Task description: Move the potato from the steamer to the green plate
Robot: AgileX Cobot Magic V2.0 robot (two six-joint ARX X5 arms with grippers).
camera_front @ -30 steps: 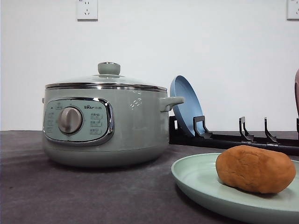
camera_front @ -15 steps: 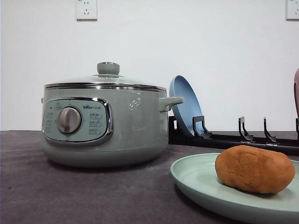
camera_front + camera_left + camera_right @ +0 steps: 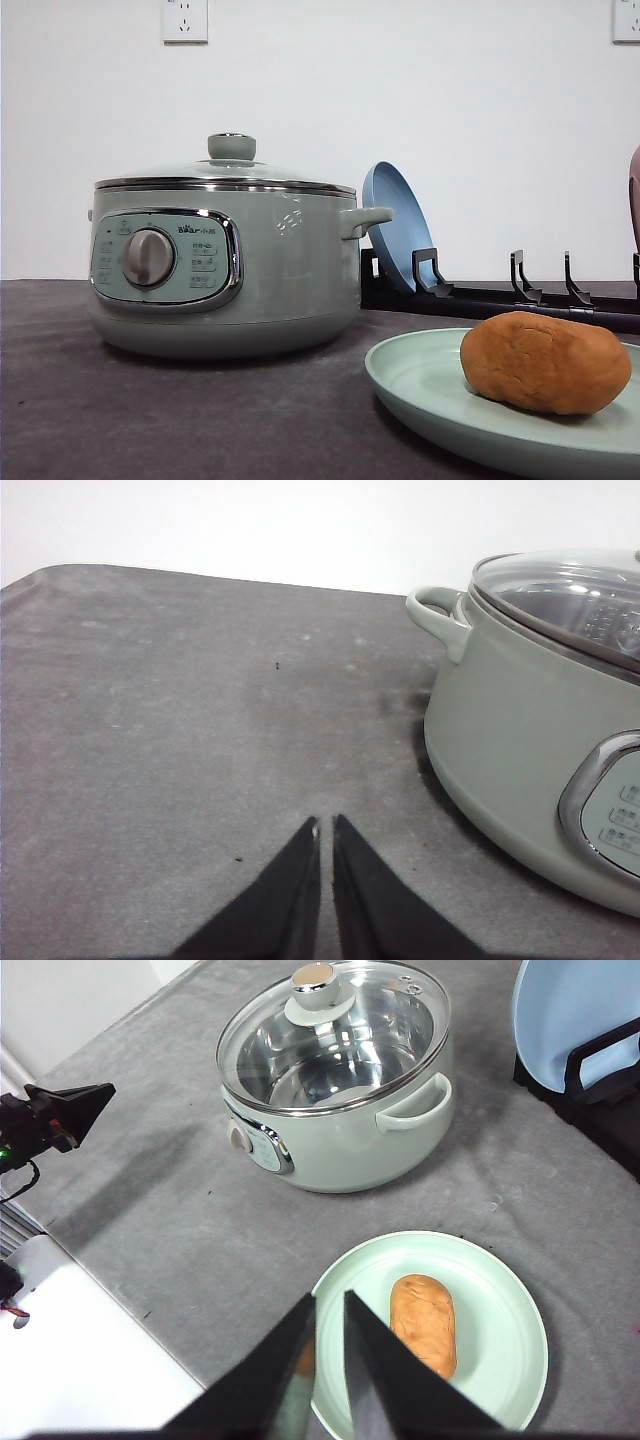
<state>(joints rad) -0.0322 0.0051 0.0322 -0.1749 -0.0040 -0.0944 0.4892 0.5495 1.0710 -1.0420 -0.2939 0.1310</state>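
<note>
On your left, the left gripper hung over bare grey table, its fingers pressed nearly together with just a slit between them and nothing held. The table's far edge met the white wall beyond it, and the stretch of cloth between that gripper and the steamer lay open.

The steamer stood toward the left-centre of the table with its glass lid seated on the rim. Through the glass you could see the steel bowl, and nothing showed in it. Its control panel and dial faced the near side; one side handle pointed right, toward the rack.

Right of the steamer and farther back, a blue plate stood on edge in a black dish rack, close behind that handle.

Nearer and to the right, the green plate lay flat, well apart from the steamer with a strip of free cloth between. The potato rested on the plate, near its middle. The right gripper hovered above the plate's near-left rim, fingers drawn close together, empty and clear of the potato.
</note>
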